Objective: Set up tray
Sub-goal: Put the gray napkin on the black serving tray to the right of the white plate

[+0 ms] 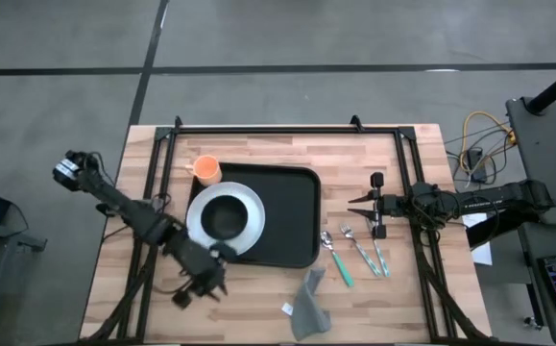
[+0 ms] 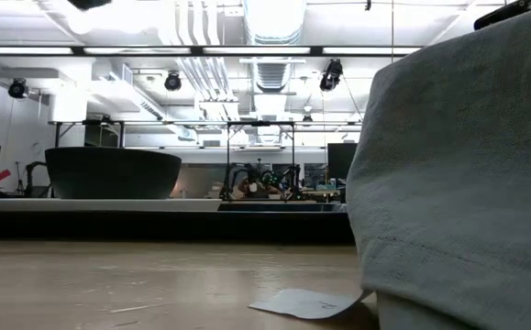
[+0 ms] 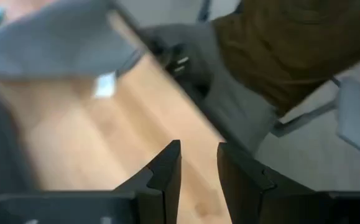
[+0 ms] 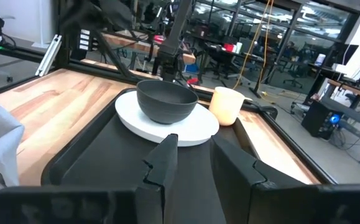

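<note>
Although the large flat black rectangular tray (image 1: 292, 207) already sits near the middle of the wooden table (image 1: 258, 298), a little toward its far edge, the setting-up looks only partly done to me. A round white plate (image 1: 249, 226) lies on the tray's left part, overhanging its left rim, with a small black bowl (image 1: 224, 217) on top. A pale orange cup (image 1: 207, 170) stands at the tray's far left corner; from above I cannot tell whether it is on the rim or just off it. Left outside are a metal spoon, a fork and a knife with teal handles (image 1: 354, 252), lying on the bare wood just off the tray's right near corner, and a crumpled grey cloth napkin (image 1: 308, 306) close to the table's near edge.

The left gripper (image 1: 204, 286) hangs over the wood beside the tray's near left corner, fingers parted with a narrow gap and nothing between them. The right gripper (image 1: 362, 207) reaches in from the right edge toward the tray's right rim, above the cutlery, its fingers likewise slightly apart and empty.
</note>
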`<state>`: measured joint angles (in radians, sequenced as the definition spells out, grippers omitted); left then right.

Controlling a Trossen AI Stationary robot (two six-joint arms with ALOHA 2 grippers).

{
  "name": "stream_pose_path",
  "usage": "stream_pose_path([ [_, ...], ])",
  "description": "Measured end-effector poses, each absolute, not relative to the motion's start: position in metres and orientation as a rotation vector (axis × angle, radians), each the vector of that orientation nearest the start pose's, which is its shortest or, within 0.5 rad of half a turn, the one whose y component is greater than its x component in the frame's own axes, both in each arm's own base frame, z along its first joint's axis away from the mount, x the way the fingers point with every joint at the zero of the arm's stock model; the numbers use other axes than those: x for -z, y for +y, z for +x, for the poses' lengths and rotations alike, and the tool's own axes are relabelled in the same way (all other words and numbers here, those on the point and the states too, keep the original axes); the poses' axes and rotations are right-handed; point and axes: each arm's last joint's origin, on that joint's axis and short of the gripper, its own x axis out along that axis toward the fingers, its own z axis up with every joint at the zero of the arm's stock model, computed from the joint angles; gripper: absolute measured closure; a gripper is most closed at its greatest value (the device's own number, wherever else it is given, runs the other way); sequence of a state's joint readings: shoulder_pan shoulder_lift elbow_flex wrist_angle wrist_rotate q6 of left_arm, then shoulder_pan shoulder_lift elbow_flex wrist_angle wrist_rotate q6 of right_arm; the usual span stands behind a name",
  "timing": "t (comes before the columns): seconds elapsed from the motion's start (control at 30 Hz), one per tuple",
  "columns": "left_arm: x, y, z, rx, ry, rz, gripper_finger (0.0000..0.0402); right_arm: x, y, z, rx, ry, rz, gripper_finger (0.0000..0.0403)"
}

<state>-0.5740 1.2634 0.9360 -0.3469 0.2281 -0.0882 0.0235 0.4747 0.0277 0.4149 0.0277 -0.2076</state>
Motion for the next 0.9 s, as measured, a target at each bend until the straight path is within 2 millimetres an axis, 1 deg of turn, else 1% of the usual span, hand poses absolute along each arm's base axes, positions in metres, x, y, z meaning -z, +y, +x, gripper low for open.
stream_pose_path([
  [0.13, -0.277, -0.170, 0.205, 0.816, 0.679, 0.072, 0.0316, -0.169, 0.002, 0.129, 0.001, 0.032, -0.224, 0.0321],
  [0.2, -0.277, -0.173, 0.197, 0.838, 0.670, 0.090, 0.0316, -0.169, 0.002, 0.129, 0.001, 0.030, -0.233, 0.0325],
  [0.27, -0.276, -0.170, 0.190, 0.851, 0.644, 0.103, 0.0316, -0.170, 0.002, 0.129, 0.002, 0.026, -0.241, 0.0328],
  [0.37, -0.272, -0.158, 0.177, 0.847, 0.564, 0.089, 0.0316, -0.170, 0.002, 0.129, 0.002, 0.024, -0.244, 0.0333],
  [0.47, -0.264, -0.142, 0.158, 0.859, 0.428, 0.060, 0.0316, -0.170, 0.002, 0.129, 0.002, 0.021, -0.242, 0.0335],
  [0.6, -0.243, -0.117, 0.129, 0.869, 0.294, -0.015, 0.0316, -0.171, 0.002, 0.129, 0.003, 0.011, -0.244, 0.0330],
  [0.7, -0.229, -0.103, 0.112, 0.876, 0.174, -0.086, 0.0316, -0.173, 0.002, 0.129, 0.005, -0.010, -0.238, 0.0325],
  [0.8, -0.213, -0.093, 0.101, 0.883, 0.102, -0.113, 0.0316, -0.178, 0.002, 0.129, 0.009, -0.060, -0.193, 0.0321],
  [0.9, -0.200, -0.086, 0.093, 0.886, 0.075, -0.128, 0.0316, -0.181, 0.002, 0.128, 0.011, -0.094, -0.166, 0.0319],
])
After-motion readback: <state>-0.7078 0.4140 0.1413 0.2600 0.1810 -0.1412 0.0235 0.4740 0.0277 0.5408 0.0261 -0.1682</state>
